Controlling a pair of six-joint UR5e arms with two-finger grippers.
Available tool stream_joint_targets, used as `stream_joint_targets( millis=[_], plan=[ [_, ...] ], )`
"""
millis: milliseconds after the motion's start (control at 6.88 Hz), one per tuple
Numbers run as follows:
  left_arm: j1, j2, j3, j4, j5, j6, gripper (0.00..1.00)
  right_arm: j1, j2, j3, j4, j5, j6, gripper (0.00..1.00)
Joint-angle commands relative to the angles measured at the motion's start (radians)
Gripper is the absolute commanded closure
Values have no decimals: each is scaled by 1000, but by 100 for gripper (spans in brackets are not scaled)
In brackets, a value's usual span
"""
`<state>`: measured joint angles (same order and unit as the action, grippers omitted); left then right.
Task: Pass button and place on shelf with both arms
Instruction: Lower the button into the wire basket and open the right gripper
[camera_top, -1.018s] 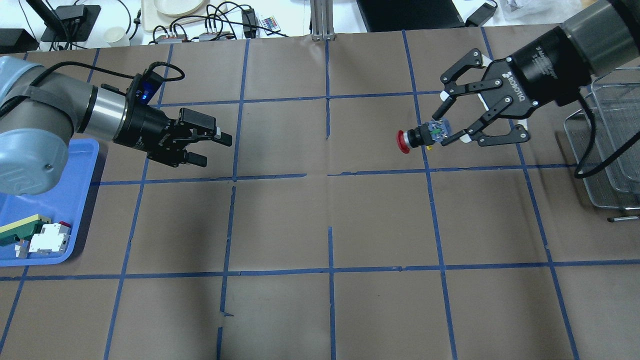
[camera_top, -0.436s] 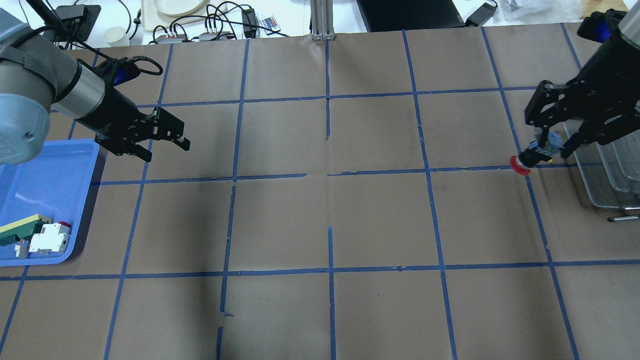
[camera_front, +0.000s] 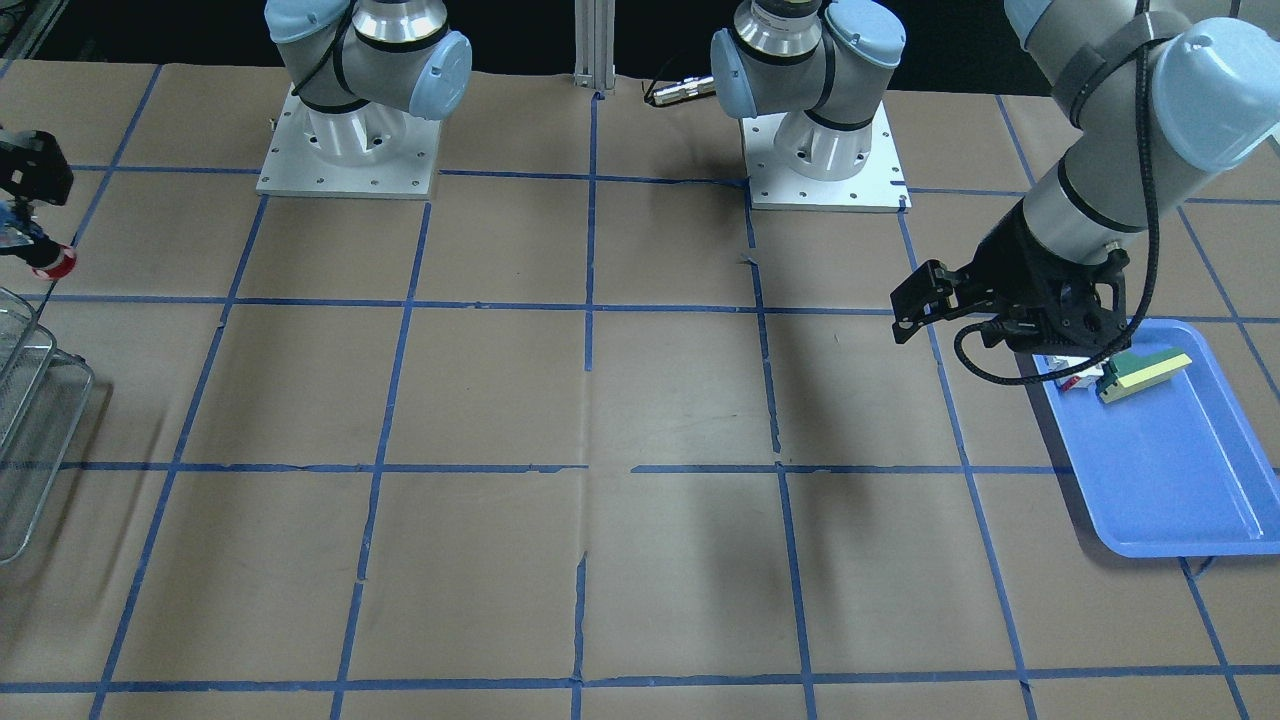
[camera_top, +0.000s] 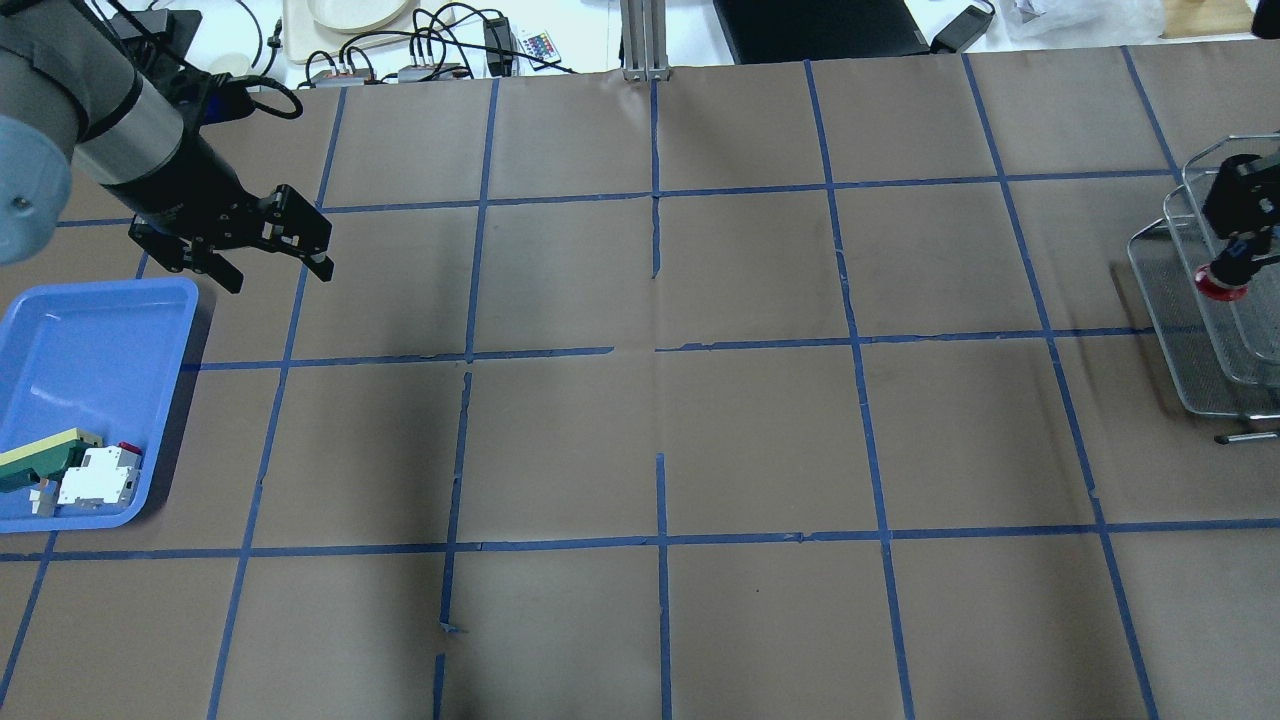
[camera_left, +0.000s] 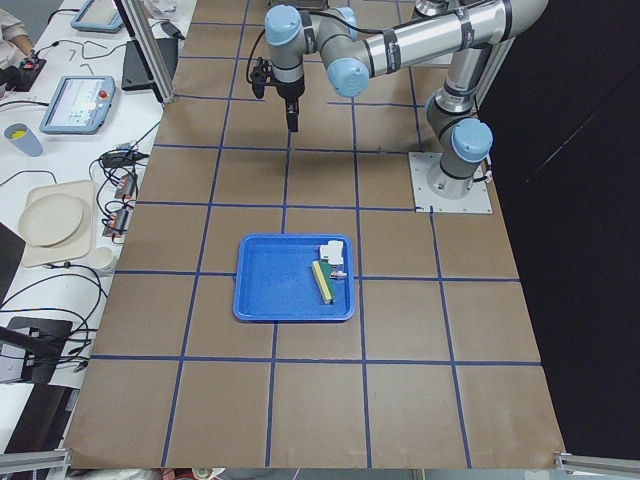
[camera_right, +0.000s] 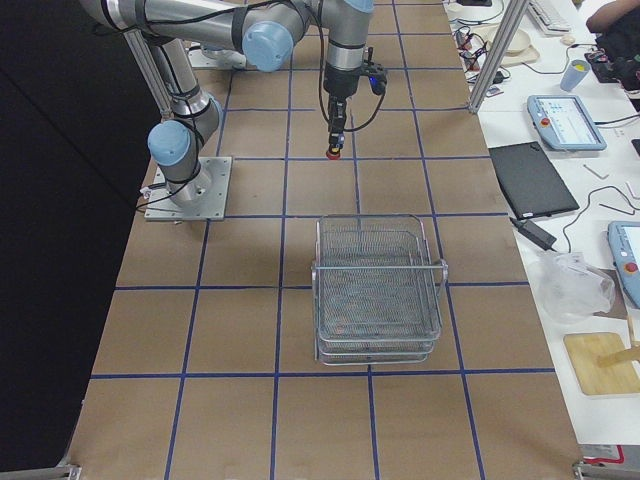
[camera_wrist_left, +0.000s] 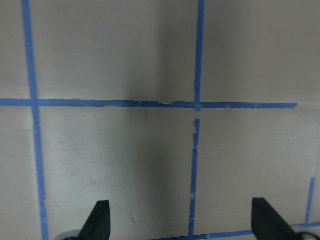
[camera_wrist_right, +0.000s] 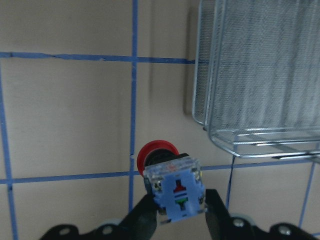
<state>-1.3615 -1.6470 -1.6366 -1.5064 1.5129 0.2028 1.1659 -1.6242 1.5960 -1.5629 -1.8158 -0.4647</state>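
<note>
My right gripper (camera_top: 1230, 258) is shut on the button (camera_top: 1220, 283), a red mushroom cap on a black body with a blue-and-clear back. It holds the button in the air, cap pointing down. The right wrist view shows the button (camera_wrist_right: 159, 151) between the fingers (camera_wrist_right: 216, 212), over bare table just beside the silver wire-mesh shelf (camera_wrist_right: 260, 75). The shelf (camera_top: 1195, 370) stands at the table's right edge. My left gripper (camera_top: 278, 270) is open and empty above the table near the blue tray; its wrist view shows both fingertips (camera_wrist_left: 97, 220) spread over taped paper.
A blue tray (camera_top: 90, 330) at the left edge holds a white-and-red switch block (camera_top: 98, 475) and a green-and-yellow flat piece (camera_top: 40, 455). Brown paper with blue tape lines covers the table. Cables and devices lie beyond the far edge.
My right gripper has carried the button rightward from the table's middle-right to beside the shelf. My left arm has drawn back to the left, still open.
</note>
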Motion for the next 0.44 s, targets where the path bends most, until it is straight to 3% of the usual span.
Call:
stream_joint_targets(
  millis=[0, 291],
  plan=[
    [-93, -11, 141, -148, 63, -99, 0, -119, 53, 8, -180, -22, -257, 100],
    [-99, 16, 138, -175, 9, -124, 0, -211, 145, 5, -294, -2, -281, 100]
  ],
)
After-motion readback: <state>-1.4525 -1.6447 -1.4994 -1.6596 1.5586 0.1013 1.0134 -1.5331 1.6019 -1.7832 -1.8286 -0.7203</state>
